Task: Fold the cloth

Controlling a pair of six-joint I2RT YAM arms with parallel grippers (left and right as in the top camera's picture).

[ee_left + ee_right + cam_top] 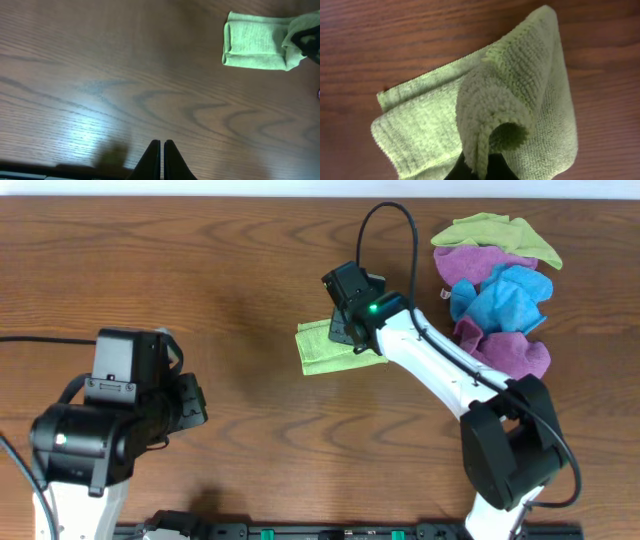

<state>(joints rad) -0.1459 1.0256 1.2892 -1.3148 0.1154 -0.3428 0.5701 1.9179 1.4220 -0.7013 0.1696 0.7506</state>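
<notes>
Fold under way: right pincer (481,172) clamped on a raised edge of the cloth (320,352). Left pincer (162,157) shut, empty, over the bench (200,270). Next, likely: carry edge across, lay flat, release.

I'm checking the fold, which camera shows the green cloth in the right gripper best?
The right wrist view: the cloth fills it close up, one edge lifted and pinched by the right gripper. The left wrist view shows its folded outline far off; overhead, that gripper covers part of it.

Just a dark brown wood-grain table (200,270) tbh, w/ a soft glare (90,135) from overhead light. Pale strip (300,188) along the far edge, idk what.
</notes>
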